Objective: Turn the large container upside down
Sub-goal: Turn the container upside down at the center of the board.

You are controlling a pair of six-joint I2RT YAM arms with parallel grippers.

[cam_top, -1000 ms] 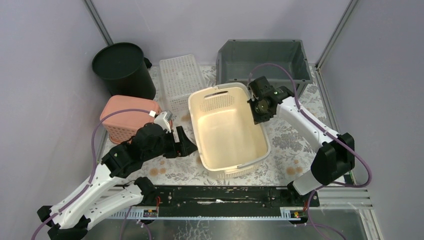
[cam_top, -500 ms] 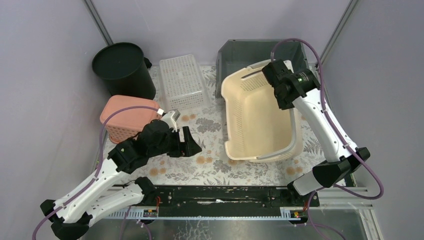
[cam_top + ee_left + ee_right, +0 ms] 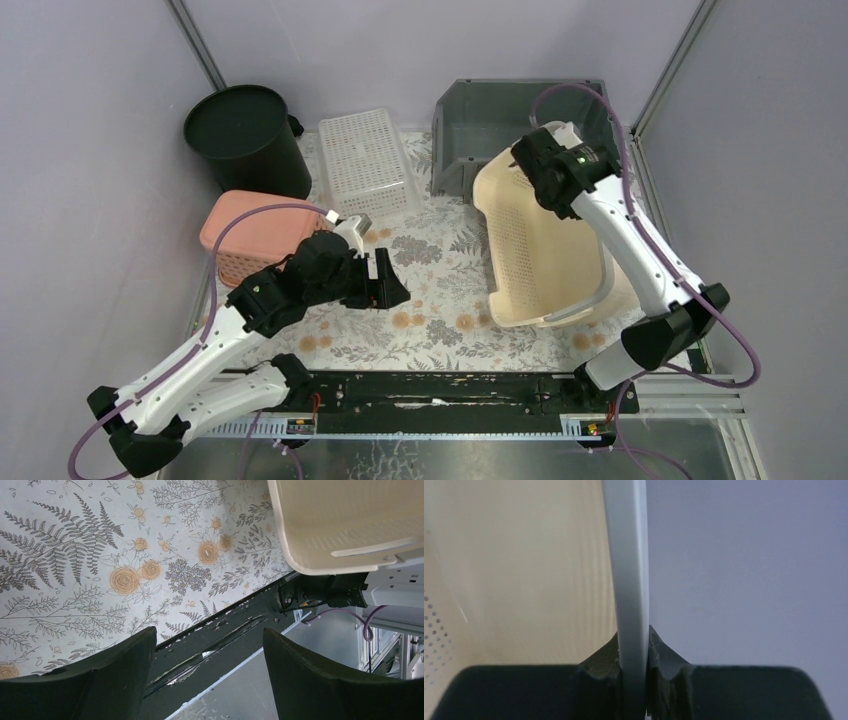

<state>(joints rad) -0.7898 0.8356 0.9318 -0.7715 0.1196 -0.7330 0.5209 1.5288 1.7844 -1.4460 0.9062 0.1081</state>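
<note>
Container (image 3: pixel 545 250) stands tilted on edge, rim pinched by right gripper (image 3: pixel 632 652).

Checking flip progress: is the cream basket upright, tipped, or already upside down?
Tipped on its side, not yet inverted: the cream basket shows its interior facing left, with the right gripper pinching its rim.

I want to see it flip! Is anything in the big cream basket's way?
Nothing lies on the flowery table just left of the cream basket, which the right gripper holds by its rim. The grey bin stands close behind; the open left gripper hovers off left.
</note>
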